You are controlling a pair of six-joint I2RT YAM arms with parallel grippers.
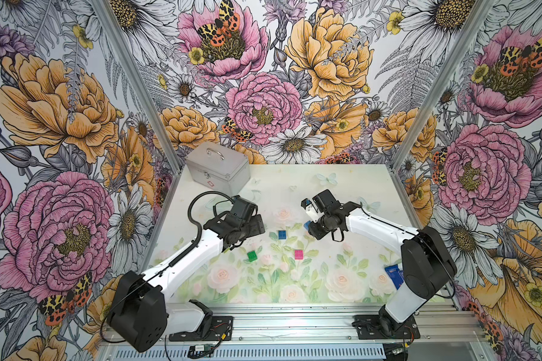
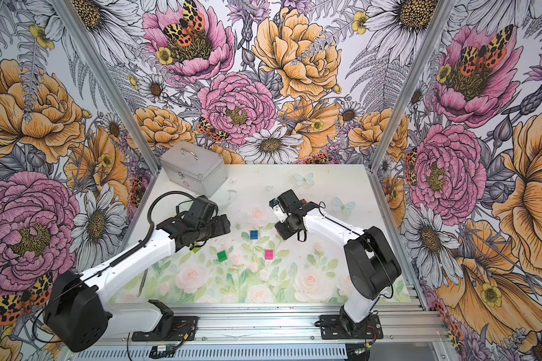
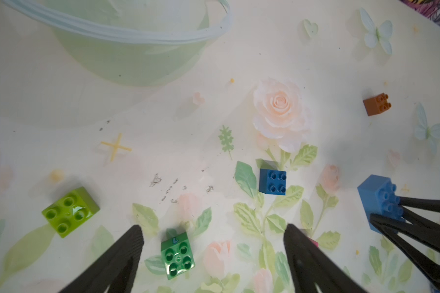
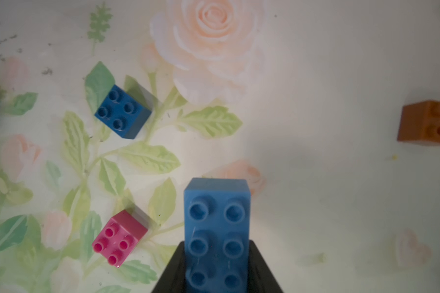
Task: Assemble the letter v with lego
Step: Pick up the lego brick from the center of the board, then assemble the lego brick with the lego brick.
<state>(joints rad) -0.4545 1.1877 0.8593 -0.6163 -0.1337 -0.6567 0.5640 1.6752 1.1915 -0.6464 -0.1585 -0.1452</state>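
Note:
No letter v is in view; the lego bricks lie apart on the table. My left gripper (image 3: pixel 214 236) is open well above the table. A green brick (image 3: pixel 178 256) (image 1: pixel 252 255) lies loose well below its fingers, nearer one finger. A lime brick (image 3: pixel 70 211) (image 2: pixel 196 249) lies outside that finger. My right gripper (image 4: pixel 217 247) is shut on a long light blue brick (image 4: pixel 217 228) (image 1: pixel 307 224), held off the table. On the table between the arms are a dark blue brick (image 1: pixel 282 234) (image 4: pixel 121 111) and a pink brick (image 1: pixel 298 254) (image 4: pixel 118 239). A brown brick (image 3: pixel 377 104) (image 4: pixel 429 124) lies farther back.
A silver metal case (image 1: pixel 218 168) stands at the back left corner. Beside it, close behind my left wrist, is a clear bowl (image 3: pixel 127 38). A flat blue packet (image 1: pixel 395 275) lies at the right edge, partly behind the right arm.

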